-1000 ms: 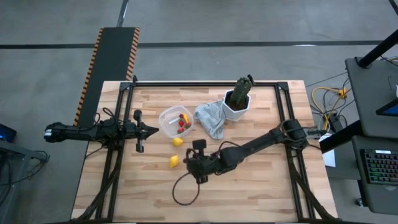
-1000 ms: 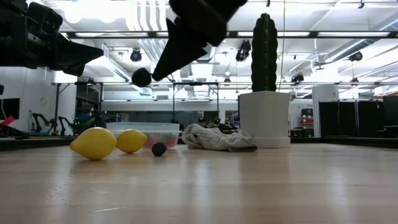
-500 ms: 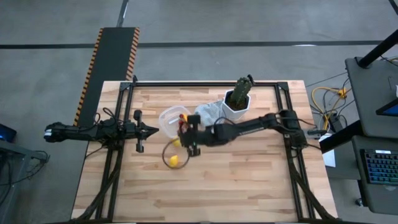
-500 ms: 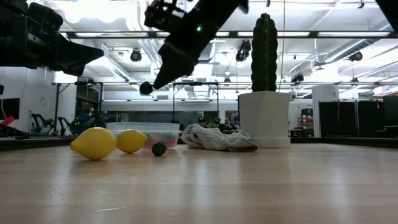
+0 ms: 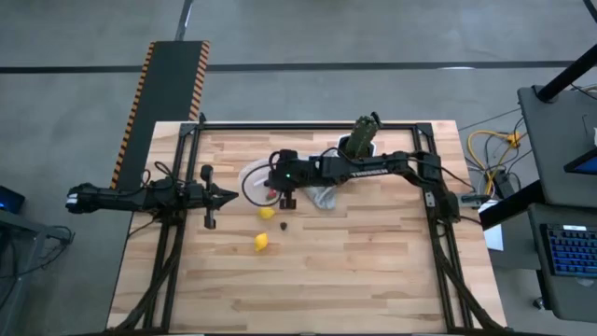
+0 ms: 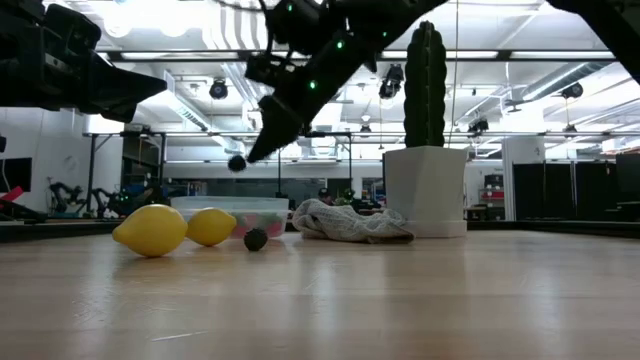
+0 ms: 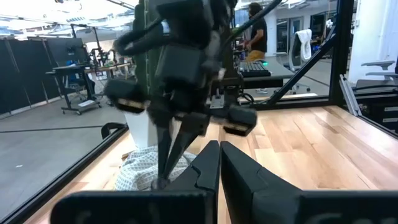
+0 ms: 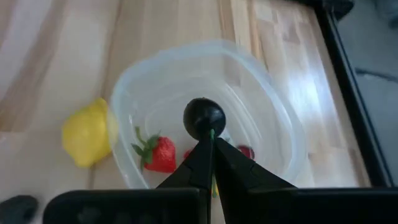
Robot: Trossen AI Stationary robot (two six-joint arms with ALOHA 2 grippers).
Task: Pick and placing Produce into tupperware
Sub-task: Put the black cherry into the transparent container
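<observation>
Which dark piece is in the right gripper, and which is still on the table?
The right gripper pinches the dark round piece above the tupperware. The other dark piece lies on the table beside a lemon.

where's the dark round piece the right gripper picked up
The dark round piece is pinched at the tips of the right gripper, held in the air over the clear tupperware, which sits left of the grey cloth in the high view.

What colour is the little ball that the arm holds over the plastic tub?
Black ball, clearest in the right wrist view.
</observation>
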